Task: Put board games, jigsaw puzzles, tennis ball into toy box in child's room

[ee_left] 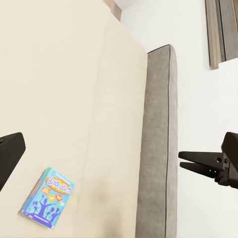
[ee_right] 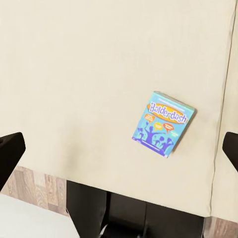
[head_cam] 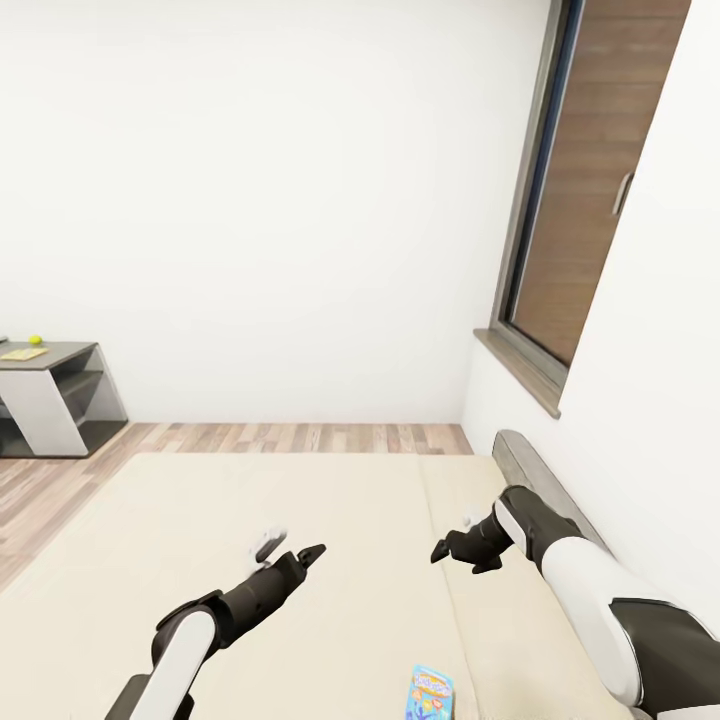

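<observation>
One blue board game (head_cam: 430, 693), a small flat box lettered Balderdash, lies face up on the bed (head_cam: 330, 560) near the lower edge of the head view, between the two arms and closer to the robot than either gripper; nothing touches it. It also shows in the left wrist view (ee_left: 47, 198) and the right wrist view (ee_right: 164, 123), flat on the beige cover, corners crisp, print glossy.

Bed: wide matte beige mattress, one long seam running beside the padded grey headboard (head_cam: 545, 480), which stands against the white wall on the right. Broad bare mattress surface lies open all around the box.

Left gripper (head_cam: 283, 549): black, fingers spread wide, holding nothing, poised above mid-mattress.

Right gripper (head_cam: 455, 545): black, fingers parted, holding nothing, near the headboard end.

Table (head_cam: 55, 385): grey top with open shelves, far left across a strip of wood-plank floor (head_cam: 300, 438), well apart from the bed. On it, a small yellow-green tennis ball (head_cam: 35, 340) and beside it a thin flat yellowish piece (head_cam: 23, 353), too small to identify.

Window (head_cam: 590, 190): dark frame, grey sill, upper right.
</observation>
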